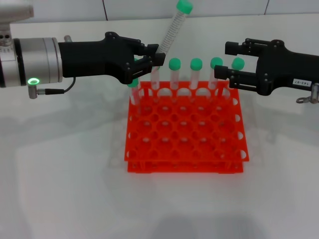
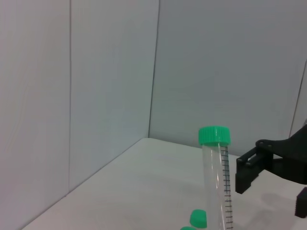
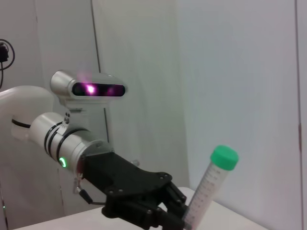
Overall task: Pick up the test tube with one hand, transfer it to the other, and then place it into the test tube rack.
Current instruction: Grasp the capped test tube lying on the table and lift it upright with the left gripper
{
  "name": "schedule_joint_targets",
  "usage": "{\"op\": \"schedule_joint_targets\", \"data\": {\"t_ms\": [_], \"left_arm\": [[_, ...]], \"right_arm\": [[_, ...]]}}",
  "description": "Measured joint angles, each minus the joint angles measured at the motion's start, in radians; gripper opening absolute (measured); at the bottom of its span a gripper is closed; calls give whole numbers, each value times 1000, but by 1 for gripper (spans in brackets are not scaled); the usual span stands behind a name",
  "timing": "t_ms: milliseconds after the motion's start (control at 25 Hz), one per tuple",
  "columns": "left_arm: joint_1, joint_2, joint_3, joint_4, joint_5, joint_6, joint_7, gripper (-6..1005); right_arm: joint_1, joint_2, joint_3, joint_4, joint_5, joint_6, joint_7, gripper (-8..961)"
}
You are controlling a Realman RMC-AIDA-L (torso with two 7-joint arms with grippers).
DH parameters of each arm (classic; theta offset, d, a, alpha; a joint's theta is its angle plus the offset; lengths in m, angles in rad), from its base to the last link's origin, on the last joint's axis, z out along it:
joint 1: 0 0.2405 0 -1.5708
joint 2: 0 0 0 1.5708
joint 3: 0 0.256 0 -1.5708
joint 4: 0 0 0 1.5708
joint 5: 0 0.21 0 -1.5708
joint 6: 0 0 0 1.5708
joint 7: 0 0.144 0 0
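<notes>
The test tube (image 1: 172, 31) is clamped, tilted, by the left gripper (image 1: 153, 59) above the test tube rack (image 1: 185, 130); the right gripper (image 1: 223, 61) is held open nearby. A misaligned handover could drop it.

Bright, even, diffuse light.
Soft faint shadows fall on the white table (image 1: 60, 189) beneath the test tube rack (image 1: 185, 134); little glare.
</notes>
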Motion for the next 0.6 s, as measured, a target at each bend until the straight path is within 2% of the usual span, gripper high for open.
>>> {"op": "schedule_joint_targets", "data": {"t_ms": [600], "left_arm": [[11, -3, -1, -72, -35, 8, 158, 194]], "right_arm": [[3, 0, 31, -3, 0, 0, -14, 633]]}}
